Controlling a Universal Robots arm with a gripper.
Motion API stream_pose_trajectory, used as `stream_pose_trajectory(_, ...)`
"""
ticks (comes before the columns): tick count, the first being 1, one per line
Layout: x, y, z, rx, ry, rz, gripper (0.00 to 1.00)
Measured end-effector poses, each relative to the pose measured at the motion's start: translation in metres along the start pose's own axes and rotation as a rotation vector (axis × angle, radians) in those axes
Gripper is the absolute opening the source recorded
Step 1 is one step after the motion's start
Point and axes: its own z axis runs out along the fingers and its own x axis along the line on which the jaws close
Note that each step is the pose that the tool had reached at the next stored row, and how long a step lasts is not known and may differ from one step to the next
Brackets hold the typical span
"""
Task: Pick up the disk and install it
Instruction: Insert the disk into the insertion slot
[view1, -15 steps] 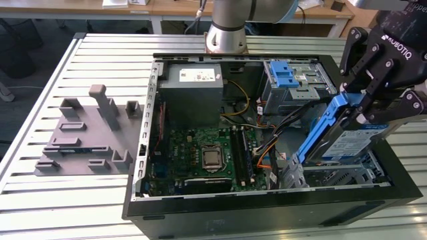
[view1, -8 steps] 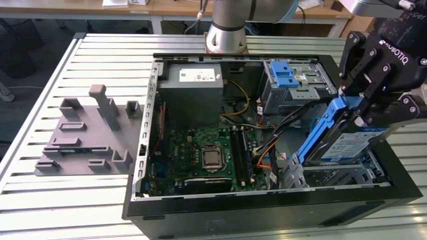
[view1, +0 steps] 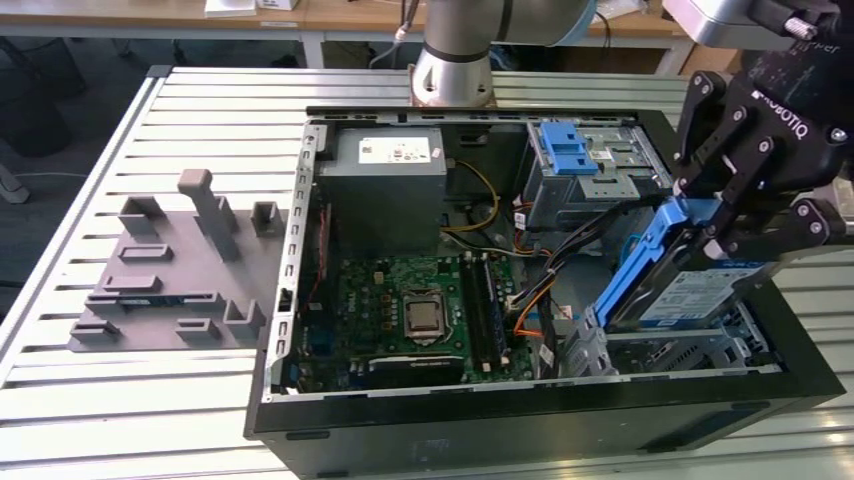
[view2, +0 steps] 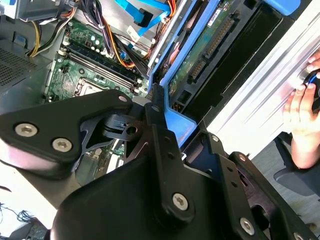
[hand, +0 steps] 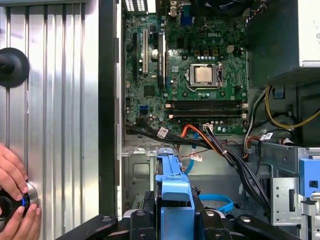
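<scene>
One disk | jaws pinch its blue rails | tilted over bay | tip: square rails to bay, avoid cables, lower slowly

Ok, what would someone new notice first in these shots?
The black gripper clamps the blue-railed disk, tilted over the open computer case, at the exterior view's right. Then the green motherboard inside it, and a person's hand beside the case in the first wrist view.
</scene>
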Motion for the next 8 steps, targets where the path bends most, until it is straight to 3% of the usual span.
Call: stream_pose_trajectory(8, 0.0002, -0.0002, 0.0078, 0.0000, -0.0002, 0.000, 0.36)
